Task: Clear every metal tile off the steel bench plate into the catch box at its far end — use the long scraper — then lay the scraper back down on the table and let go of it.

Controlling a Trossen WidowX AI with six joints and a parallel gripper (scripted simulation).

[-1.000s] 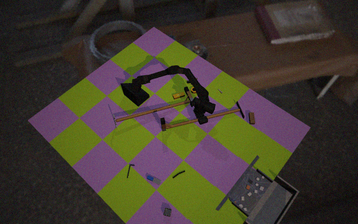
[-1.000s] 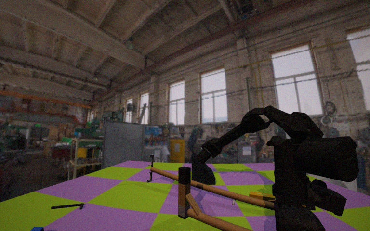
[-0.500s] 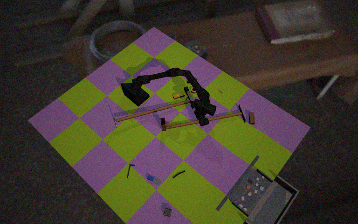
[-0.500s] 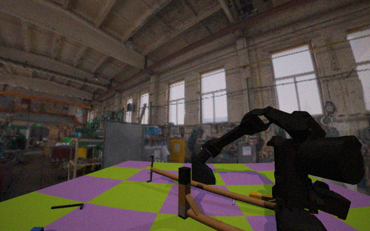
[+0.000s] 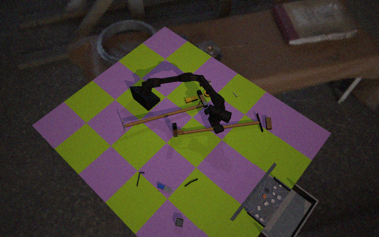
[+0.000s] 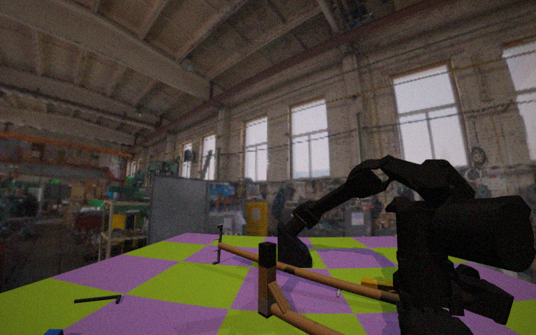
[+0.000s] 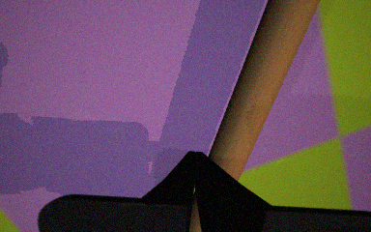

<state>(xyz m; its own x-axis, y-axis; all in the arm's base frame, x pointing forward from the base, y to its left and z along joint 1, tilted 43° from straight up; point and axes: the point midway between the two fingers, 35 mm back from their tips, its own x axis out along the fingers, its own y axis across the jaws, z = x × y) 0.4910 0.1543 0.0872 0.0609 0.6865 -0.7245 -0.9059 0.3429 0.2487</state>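
Observation:
A long wooden-handled scraper [image 5: 240,124] [image 6: 304,322] [image 7: 261,87] lies on the checkered table, with a black blade [image 5: 259,122] at its right end and a dark block at its left end. My gripper [image 5: 218,129] [image 7: 194,158] is shut, with its fingertips together right beside the handle's middle. The handle runs in under the fingers and shows in the gap between them. The steel bench plate [image 5: 252,201] sits at the table's near right corner with several small tiles [image 5: 272,193] on it. The catch box [image 5: 296,212] adjoins its far end.
A second long wooden tool [image 5: 165,114] [image 6: 324,278] lies behind the scraper. A brown block [image 5: 268,123] lies beside the blade and an orange block [image 5: 191,98] near the arm. A black key [image 5: 138,177], a blue piece [image 5: 163,187], a black stick [image 5: 191,182] and a grey cube [image 5: 179,222] lie in front.

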